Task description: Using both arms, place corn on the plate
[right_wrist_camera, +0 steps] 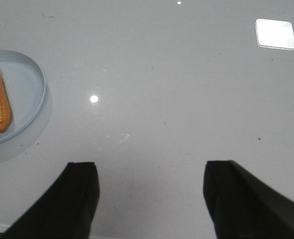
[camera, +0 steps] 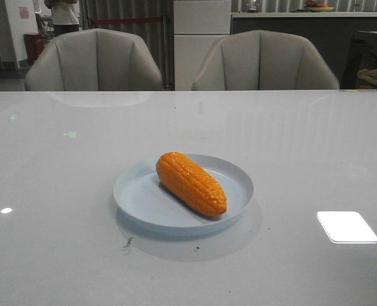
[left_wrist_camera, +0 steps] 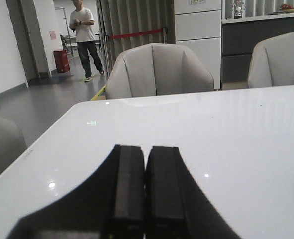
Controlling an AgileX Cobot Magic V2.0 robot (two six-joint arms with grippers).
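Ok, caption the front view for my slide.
Orange corn lying diagonally on the pale blue plate, centred on a glossy white table.

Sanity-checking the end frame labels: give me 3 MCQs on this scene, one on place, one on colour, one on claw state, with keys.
1. Where does the corn lie?
A. on the plate
B. on the bare table beside the plate
C. on a chair

2. What colour is the plate?
A. red
B. pale blue
C. black

3. How do the two claws stand?
A. both open
B. left shut, right open
C. left open, right shut on the corn

Key:
1 A: the corn rests inside the rim of the plate, lying slantwise across it.
2 B: the plate shows pale blue against the white table.
3 B: the left claw has its fingers pressed together with nothing between; the right claw has a wide gap and holds nothing.
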